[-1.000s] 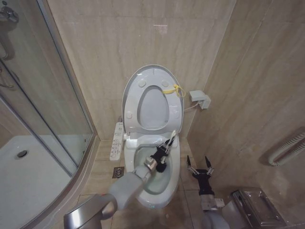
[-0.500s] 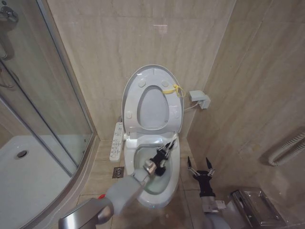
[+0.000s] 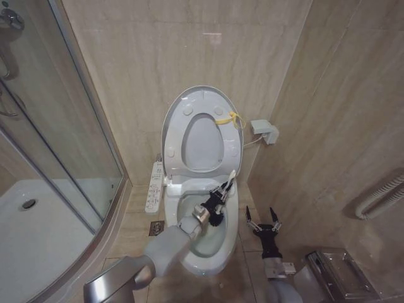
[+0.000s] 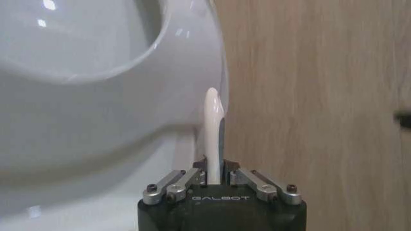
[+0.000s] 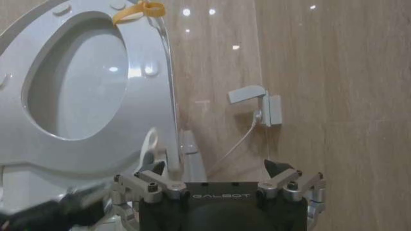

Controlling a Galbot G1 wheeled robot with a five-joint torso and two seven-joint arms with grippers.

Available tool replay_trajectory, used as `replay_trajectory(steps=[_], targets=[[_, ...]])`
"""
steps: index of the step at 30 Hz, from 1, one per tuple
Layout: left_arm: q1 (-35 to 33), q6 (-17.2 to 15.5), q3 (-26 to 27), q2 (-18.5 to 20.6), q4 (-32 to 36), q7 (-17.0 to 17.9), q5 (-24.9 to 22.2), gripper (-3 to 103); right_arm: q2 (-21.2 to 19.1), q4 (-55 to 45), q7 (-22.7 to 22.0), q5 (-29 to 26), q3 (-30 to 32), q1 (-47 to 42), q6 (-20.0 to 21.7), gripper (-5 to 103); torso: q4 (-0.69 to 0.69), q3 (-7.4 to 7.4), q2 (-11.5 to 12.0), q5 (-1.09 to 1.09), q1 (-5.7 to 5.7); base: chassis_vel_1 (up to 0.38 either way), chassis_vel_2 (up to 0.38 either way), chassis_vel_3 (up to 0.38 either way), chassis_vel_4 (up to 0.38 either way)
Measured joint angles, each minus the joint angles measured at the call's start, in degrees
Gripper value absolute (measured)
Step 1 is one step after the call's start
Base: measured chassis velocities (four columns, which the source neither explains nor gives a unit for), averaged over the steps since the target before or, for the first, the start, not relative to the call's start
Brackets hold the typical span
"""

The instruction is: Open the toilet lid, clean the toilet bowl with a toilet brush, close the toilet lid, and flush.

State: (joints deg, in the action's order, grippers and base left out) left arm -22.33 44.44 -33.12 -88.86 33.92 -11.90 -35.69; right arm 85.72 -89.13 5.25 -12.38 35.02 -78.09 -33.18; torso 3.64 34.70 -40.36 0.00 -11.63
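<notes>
Beige stone-look wall tiles (image 3: 158, 57) close in a narrow corner where a curved glass shower screen (image 3: 57, 126) stands on the robot's left. From the head view, the large glossy white oval plastic toilet lid (image 3: 199, 96) stands upright against the wall with the white ring-shaped seat (image 3: 178, 136) raised against it, a small yellow tie (image 3: 228, 119) at its edge. Below lies the white ceramic oval toilet bowl (image 3: 211, 262). The left gripper (image 3: 218, 197) reaches over the bowl, its fingers closed on the thin white handle of the toilet brush (image 3: 230, 177); the black bristle head sits just below the gripper inside the bowl.

The left wrist view adds the grip itself: the smooth, tapering white handle (image 4: 214, 130) rises from between two metal fingers clamped against it, with the bowl's rounded glossy rim (image 4: 160, 48) behind.

The right gripper (image 3: 264, 219) hangs beside the bowl near the right wall, fingers spread wide and holding nothing. Its wrist view shows the raised lid (image 5: 168, 62), the yellow tie (image 5: 138, 10) and a small white wall box (image 5: 270, 108) with a thin cable.
</notes>
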Motion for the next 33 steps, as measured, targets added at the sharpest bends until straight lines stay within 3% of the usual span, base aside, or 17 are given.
replay_trajectory(steps=[6, 9, 18, 23, 29, 33], targets=[[-0.77, 0.29, -0.3, 1.31, 2.63, -0.15, -0.48, 16, -0.05, 0.01, -0.03, -0.02, 0.21, -0.04, 0.01, 100, -0.02, 0.01, 0.0, 0.01, 0.0, 0.0, 0.0, 0.0, 0.0], [-0.01, -0.06, -0.61, 0.56, 4.69, 0.97, -1.56, 16, 0.19, -0.5, -0.04, 0.0, 0.3, -0.2, 0.0, 100, 0.04, -0.02, -0.01, 0.01, 0.01, 0.0, 0.0, 0.0, 0.0], [-0.89, 0.14, -1.89, 1.04, 3.16, 1.34, -0.67, 16, 0.25, -1.88, -0.04, -0.13, 1.02, -1.72, -0.45, 100, 0.0, -0.01, 0.0, 0.0, 0.0, 0.0, 0.0, 0.0, 0.0], [-0.94, -1.01, -2.61, 1.53, 6.42, 3.37, -0.31, 16, -0.42, -2.42, -0.03, -0.27, 1.19, -2.11, -0.51, 100, 0.03, -0.01, 0.0, 0.0, 0.01, 0.0, 0.0, 0.0, 0.0], [-1.06, -1.21, -0.64, 0.26, 5.23, 3.36, 0.77, 16, -0.85, -1.02, 0.0, -0.26, 0.67, -1.34, -0.51, 100, 0.05, -0.02, -0.01, -0.01, 0.01, 0.0, 0.0, 0.0, 0.0], [-2.43, -1.13, -0.18, 1.17, 3.95, 2.54, 1.66, 16, -1.25, 0.46, 0.01, -0.23, 0.17, -0.33, -0.44, 100, -0.01, -0.01, -0.01, 0.0, 0.01, 0.0, 0.0, 0.0, 0.0]])
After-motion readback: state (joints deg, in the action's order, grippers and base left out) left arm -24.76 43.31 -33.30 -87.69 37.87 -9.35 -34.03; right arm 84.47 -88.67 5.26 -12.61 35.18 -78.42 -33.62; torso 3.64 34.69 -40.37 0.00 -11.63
